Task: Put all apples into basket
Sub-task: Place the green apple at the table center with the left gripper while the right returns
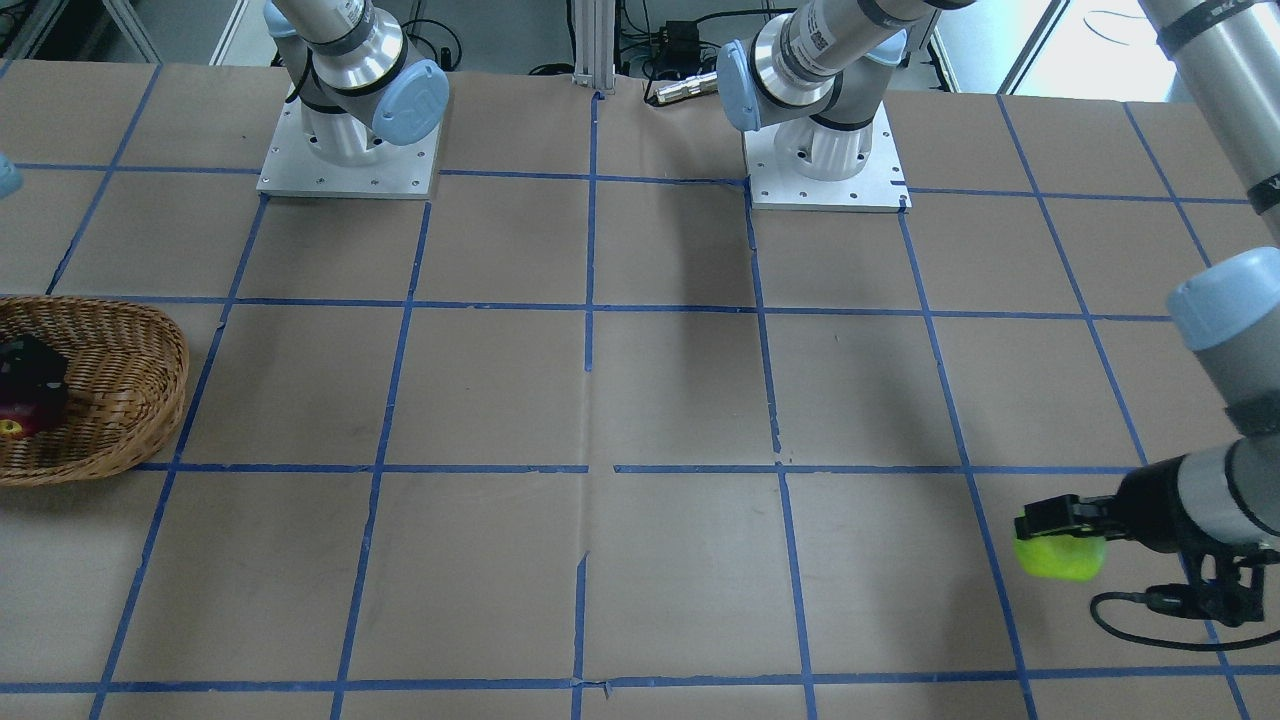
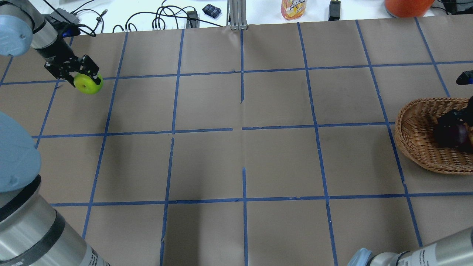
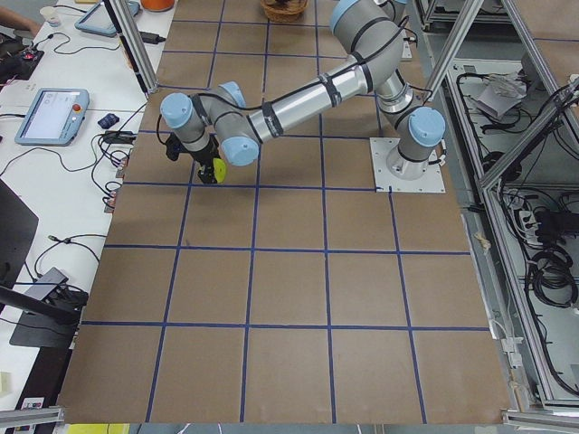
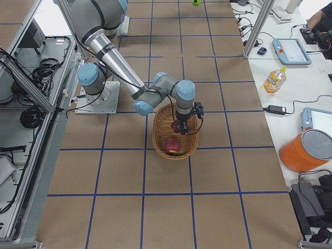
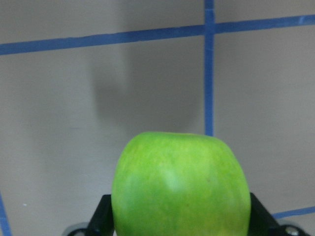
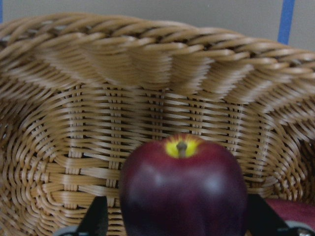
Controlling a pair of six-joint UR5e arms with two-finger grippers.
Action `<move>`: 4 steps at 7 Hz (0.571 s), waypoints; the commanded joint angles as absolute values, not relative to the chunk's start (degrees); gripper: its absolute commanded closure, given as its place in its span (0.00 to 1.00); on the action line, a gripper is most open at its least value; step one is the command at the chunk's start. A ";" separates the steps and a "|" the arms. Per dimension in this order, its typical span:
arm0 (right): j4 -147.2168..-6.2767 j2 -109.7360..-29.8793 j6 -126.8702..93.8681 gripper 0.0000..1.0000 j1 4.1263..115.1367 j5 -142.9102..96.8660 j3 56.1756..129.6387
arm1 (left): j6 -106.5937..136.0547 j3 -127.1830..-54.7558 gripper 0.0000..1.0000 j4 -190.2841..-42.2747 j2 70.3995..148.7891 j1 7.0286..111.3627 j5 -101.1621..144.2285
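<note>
**A:** How far along are you?

**B:** About two thirds, I'd judge. The red apple (image 4: 173,146) lies loose in the basket (image 2: 417,155), which sits at my right end of the surface (image 2: 281,162).

**A:** And the other two?

**B:** Only the green one is in my grip. My right fingers (image 6: 96,216) are open around the maroon apple (image 6: 183,191), down inside the rim and just beside the red one. I am just letting it go, and I cannot tell whether it touches the weave. My left fingers (image 5: 102,219) are clamped on either side of the green apple (image 5: 179,184) at the far left end, well apart from the basket. It seems to hang well off the surface.

**A:** So what is left?

**B:** I lift the right fingers away, then carry the green one across the whole surface and drop it in.

**A:** And the count?

**B:** Three apples: one red, one maroon and one green. One basket. Two apples are in, and one has a long way to go.
</note>
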State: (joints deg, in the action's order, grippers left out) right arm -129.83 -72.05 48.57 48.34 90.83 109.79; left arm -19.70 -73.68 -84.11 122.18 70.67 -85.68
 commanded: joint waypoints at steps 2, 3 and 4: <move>-120.81 -78.29 49.14 0.00 51.30 90.62 108.21 | 4.59 -80.58 1.00 -84.29 116.03 83.29 -77.61; -119.28 -78.83 46.35 0.00 56.98 90.79 106.02 | 13.88 -81.90 1.00 -80.28 115.58 88.45 -76.65; -118.14 -79.36 41.53 0.00 62.78 90.88 105.13 | 22.50 -82.35 1.00 -73.46 116.97 93.81 -76.47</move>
